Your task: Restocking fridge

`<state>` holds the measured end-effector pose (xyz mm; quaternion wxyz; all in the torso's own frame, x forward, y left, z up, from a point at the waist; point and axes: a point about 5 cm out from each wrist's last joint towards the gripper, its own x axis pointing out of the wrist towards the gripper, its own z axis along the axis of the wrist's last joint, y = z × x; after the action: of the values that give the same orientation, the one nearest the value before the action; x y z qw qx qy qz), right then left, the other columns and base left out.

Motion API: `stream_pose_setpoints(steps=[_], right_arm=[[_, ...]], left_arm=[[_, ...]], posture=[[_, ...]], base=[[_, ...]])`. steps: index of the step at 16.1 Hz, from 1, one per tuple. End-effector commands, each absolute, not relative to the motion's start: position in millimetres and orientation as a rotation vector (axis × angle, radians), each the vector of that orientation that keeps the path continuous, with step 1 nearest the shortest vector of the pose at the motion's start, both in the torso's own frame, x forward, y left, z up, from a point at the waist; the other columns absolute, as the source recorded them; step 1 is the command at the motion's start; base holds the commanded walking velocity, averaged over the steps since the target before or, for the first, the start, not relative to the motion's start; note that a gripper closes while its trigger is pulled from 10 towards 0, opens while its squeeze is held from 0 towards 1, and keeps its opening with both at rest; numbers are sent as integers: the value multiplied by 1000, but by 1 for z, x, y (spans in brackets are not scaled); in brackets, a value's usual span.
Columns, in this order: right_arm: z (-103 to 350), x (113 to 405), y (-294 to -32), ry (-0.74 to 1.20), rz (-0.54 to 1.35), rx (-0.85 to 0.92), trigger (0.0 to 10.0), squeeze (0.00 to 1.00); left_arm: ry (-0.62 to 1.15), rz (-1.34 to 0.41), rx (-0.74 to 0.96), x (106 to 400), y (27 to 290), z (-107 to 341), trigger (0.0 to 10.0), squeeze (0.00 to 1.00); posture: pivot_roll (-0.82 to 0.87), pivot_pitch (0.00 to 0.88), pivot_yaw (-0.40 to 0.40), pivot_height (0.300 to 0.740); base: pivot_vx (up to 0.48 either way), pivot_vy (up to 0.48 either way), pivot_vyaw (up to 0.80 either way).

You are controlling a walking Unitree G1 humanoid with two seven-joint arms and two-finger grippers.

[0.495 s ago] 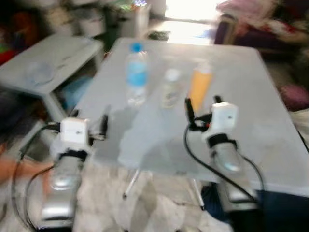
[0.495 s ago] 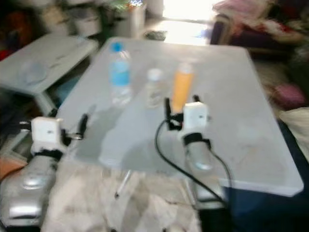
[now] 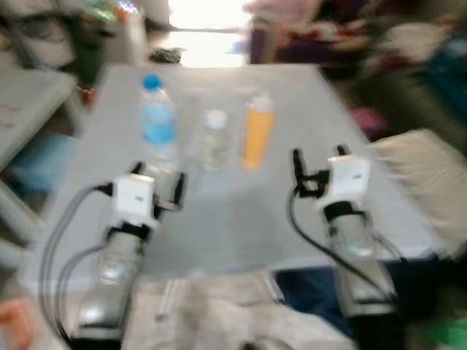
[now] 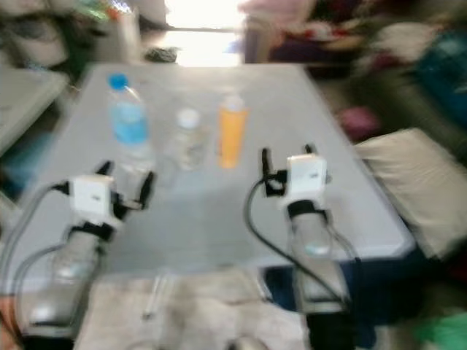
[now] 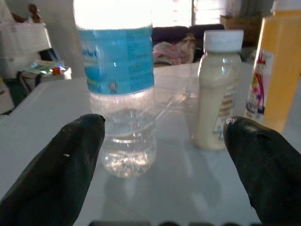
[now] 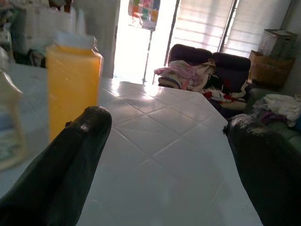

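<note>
Three bottles stand in a row on the grey table (image 3: 241, 219): a clear water bottle (image 3: 157, 120) with a blue cap and label, a small cream bottle (image 3: 214, 140) with a white cap, and an orange juice bottle (image 3: 257, 132). My left gripper (image 3: 157, 180) hovers over the table just short of the water bottle (image 5: 121, 89), open and empty. In the left wrist view the water bottle stands between the fingers (image 5: 61, 174). My right gripper (image 3: 317, 159) is open and empty, to the right of the orange juice bottle (image 6: 73, 87).
A second pale table (image 3: 22, 102) stands to the left. A sofa piled with clothes (image 6: 202, 77) lies beyond the grey table, near a bright doorway (image 3: 208, 18). A pale cushion-like object (image 3: 427, 175) sits to the right of the table.
The whole picture has shifted as the camera swung right; both views are blurred. Both grippers now sit over the table, the right one farther from the bottles, the left one now in front of the water bottle.
</note>
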<state>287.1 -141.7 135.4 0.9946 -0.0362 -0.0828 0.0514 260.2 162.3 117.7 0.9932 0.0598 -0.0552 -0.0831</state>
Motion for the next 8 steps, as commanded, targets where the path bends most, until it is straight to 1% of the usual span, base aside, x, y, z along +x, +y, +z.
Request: stream_pose_setpoints(steps=[1, 8], right_arm=[[142, 291, -138, -195, 130, -85, 10000, 0], [154, 317, -139, -219, 209, -88, 10000, 0]], left_arm=[[-117, -163, 118, 260, 163, 120, 10000, 0], [-103, -170, 139, 251, 167, 122, 10000, 0]], posture=[[54, 6, -37, 740], [98, 53, -26, 740]], base=[[0, 0, 0], [0, 0, 0]])
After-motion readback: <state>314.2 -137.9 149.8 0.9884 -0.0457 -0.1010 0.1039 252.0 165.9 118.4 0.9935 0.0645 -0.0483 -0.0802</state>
